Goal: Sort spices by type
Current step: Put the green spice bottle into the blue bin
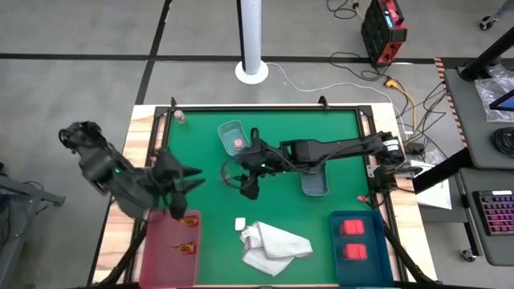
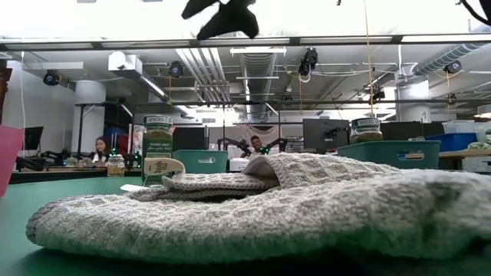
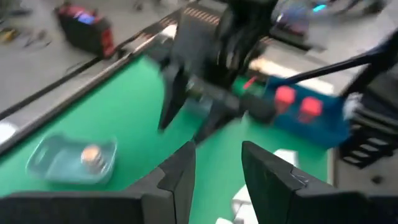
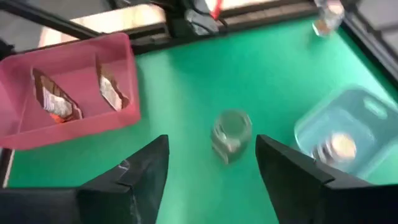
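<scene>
Two arms are seen over the green table (image 1: 281, 128). The right gripper (image 1: 241, 178) is held near the table's middle, its fingers spread wide with nothing between them; one clear jar (image 4: 231, 135) stands on the green surface just ahead of the open fingers (image 4: 143, 168). The left gripper (image 1: 186, 178) is held above the near left part of the table, its two fingers (image 3: 180, 174) parted and empty.

Four trays are counted. In the pink tray (image 1: 152, 257) at the near left, two packets (image 4: 56, 99) are leaned against the walls. In the blue tray (image 1: 333, 249) at the near right, two red blocks (image 1: 351, 228) are laid one behind the other. One jar with a pinkish top (image 1: 238, 143) is held in the clear tray (image 1: 227, 128) at the far middle. A second clear tray (image 1: 315, 185) lies under the right arm; its contents cannot be told.

One more small jar (image 1: 181, 118) stands alone at the far left corner. A white cloth (image 1: 277, 245) lies crumpled at the near middle. In the low view, two greenish jars (image 2: 158, 149) are seen beyond the cloth.
</scene>
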